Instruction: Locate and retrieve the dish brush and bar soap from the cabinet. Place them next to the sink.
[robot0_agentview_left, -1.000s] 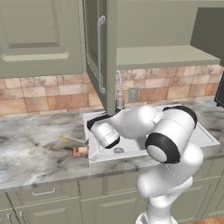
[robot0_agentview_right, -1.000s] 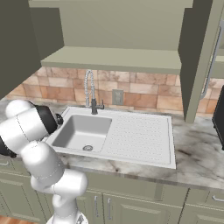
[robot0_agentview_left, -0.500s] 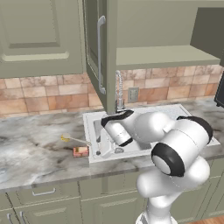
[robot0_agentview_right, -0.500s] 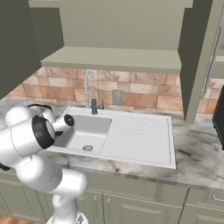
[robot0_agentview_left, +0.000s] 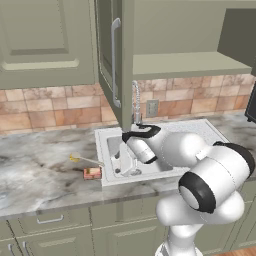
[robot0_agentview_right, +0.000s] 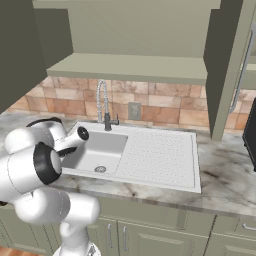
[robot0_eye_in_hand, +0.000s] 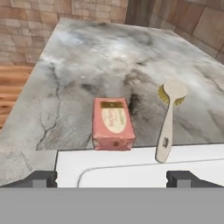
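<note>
Since the bar soap and the dish brush already lie on the counter against the sink rim, the step in hand looks like a clean retreat — so lift the pincer straight back and up, and do not sweep sideways, or a finger could nudge either item off its spot. Its jaws stand wide apart with nothing between them; leave them so.

In the hand view the soap sits just above the white rim, centre-left of the frame, and the brush lies to its right with its handle end resting on the rim and its head toward the upper right — both just beyond the fingertips. In the left base view the soap and brush lie at centre-left, left of the sink, with the pincer over the basin.
</note>
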